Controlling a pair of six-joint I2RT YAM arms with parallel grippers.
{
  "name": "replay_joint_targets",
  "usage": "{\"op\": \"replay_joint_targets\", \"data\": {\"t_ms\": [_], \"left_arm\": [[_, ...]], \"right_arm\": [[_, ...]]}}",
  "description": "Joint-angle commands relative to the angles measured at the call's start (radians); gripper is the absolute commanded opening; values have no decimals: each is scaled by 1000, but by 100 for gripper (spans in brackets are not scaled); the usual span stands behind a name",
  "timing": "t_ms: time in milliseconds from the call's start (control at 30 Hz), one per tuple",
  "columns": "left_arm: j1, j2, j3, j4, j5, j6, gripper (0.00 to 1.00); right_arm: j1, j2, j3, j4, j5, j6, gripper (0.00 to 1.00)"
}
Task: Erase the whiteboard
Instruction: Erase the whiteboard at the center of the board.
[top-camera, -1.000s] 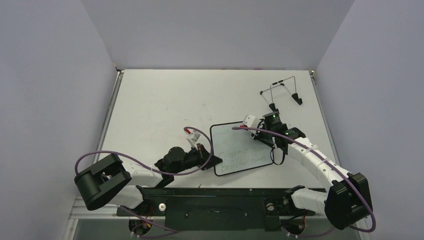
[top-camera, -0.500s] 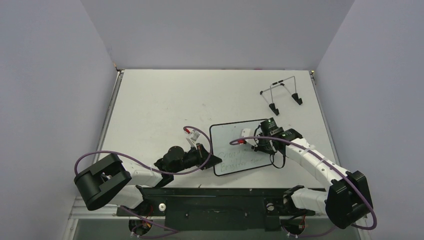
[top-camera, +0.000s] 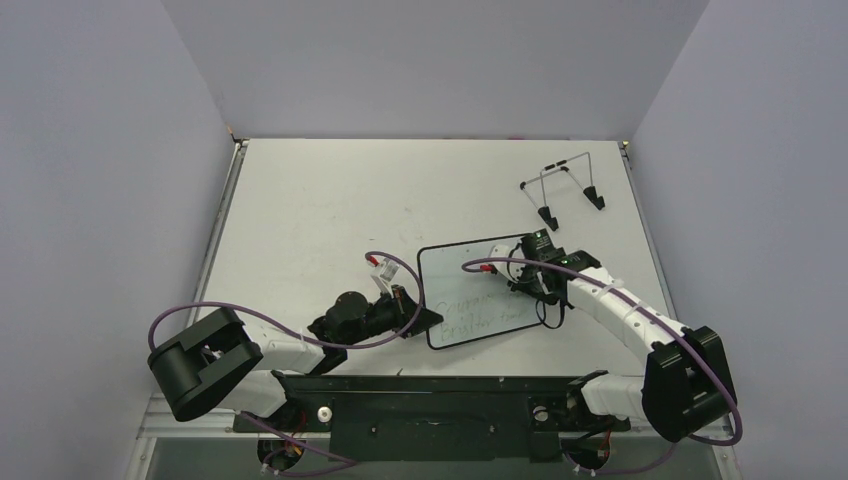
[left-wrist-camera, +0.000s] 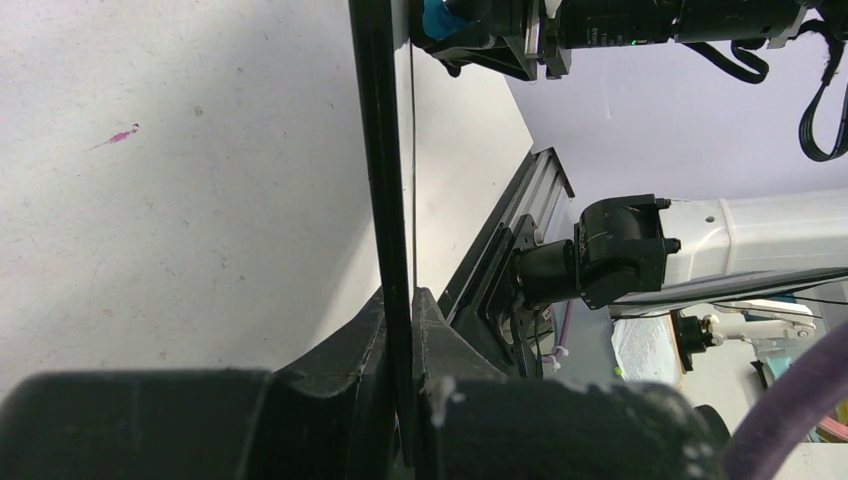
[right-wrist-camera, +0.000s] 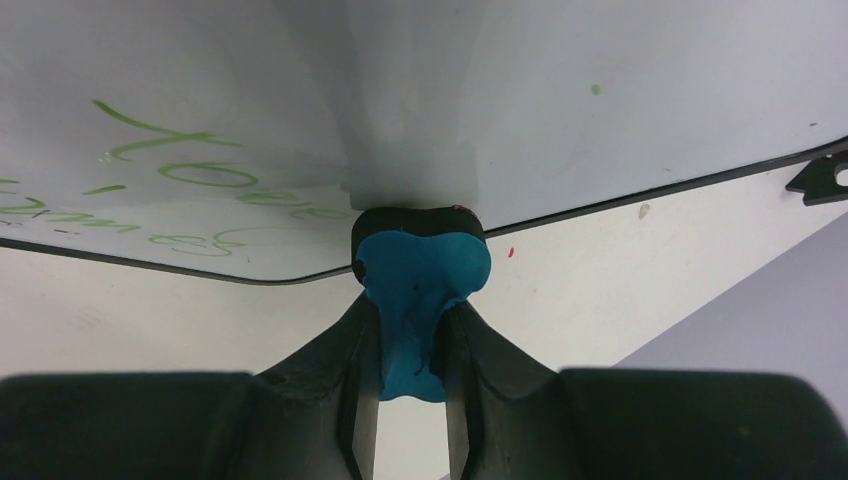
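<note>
Where the right fingers (right-wrist-camera: 320, 385) meet, they are clamped on the blue eraser (right-wrist-camera: 420, 270). They pinch its narrow waist, and its broad head projects past the tips. The head's black pad is pressed against the white face of the whiteboard (right-wrist-camera: 560, 90), just inside the thin black rim. Green handwriting (right-wrist-camera: 190, 170) lies on the face to one side of these fingertips, leftward in the wrist view. Straight ahead of them and to the other side the face is white, save one small green speck. Outside the rim, nearer the fingers, bare worktop (right-wrist-camera: 600, 290) shows.

The left fingers (left-wrist-camera: 345, 360) are closed on the whiteboard's edge, one on each face, with the black rim running straight out from between the tips. That wrist view takes the whiteboard edge-on, and I cannot tell whether it lies flat on the worktop or is tilted. At the far end of that edge the eraser appears again, with the right arm behind it.

From overhead, the whiteboard lies between the two arms. The left fingers are at its near left corner and the right fingers over its far right part. A wire stand (top-camera: 565, 188) with black feet sits close beyond the right fingers, touching neither arm nor whiteboard.
</note>
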Motion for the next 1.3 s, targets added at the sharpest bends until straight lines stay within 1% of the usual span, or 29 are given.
{"op": "replay_joint_targets", "data": {"t_ms": [0,33,100,133,200,300,333,400,467,533,567,633,700,767,833,867,967,1000,1067,1133,1167,1200,1267], "left_arm": [[-5,-28,21,105,57,54,0],[-5,-28,20,105,55,55,0],[-4,-25,21,107,55,56,0],[-5,-23,23,108,57,56,0],[-5,-21,23,108,57,54,0],[-4,-24,23,108,55,50,0],[-6,-27,21,108,53,49,0],[-5,-29,19,108,49,49,0],[-4,-22,19,113,48,48,0],[-4,-8,18,135,51,40,0],[-4,-2,16,144,53,36,0],[-4,17,16,172,57,25,0],[-4,30,16,193,59,15,0],[-4,33,15,200,59,9,0],[-4,28,14,199,52,8,0],[-4,22,14,197,48,8,0],[-4,3,12,182,40,9,0],[-4,-2,9,180,38,11,0],[-4,-13,7,172,35,14,0],[-5,-25,7,162,35,22,0],[-4,-29,7,159,35,26,0],[-4,-29,9,159,35,27,0],[-4,-25,13,160,42,29,0]], "right_arm": [[18,8,57,83,54,32,0],[21,7,69,80,30,31,0],[37,0,88,62,-70,17,0],[60,-4,92,53,-136,0,0],[105,-21,93,24,-220,-31,0],[178,-56,76,-36,-336,-97,0],[185,-63,59,-54,-346,-129,0],[190,-82,31,-54,-342,-152,0],[176,-91,14,-8,-286,-115,0],[128,-82,22,50,-239,-53,0],[83,-78,28,70,-227,-13,0],[20,-67,52,126,-226,43,0],[-5,-55,75,168,-238,81,0],[-4,-33,101,179,-289,107,0],[19,-5,127,161,-346,120,0],[53,11,131,149,-367,114,0],[133,19,124,56,-412,22,0],[168,2,117,37,-436,-23,0],[193,-39,85,3,-460,-68,0],[185,-79,53,16,-424,-55,0],[159,-84,40,54,-401,-39,0],[142,-83,37,73,-362,1,0],[84,-72,51,170,-304,79,0]]}}
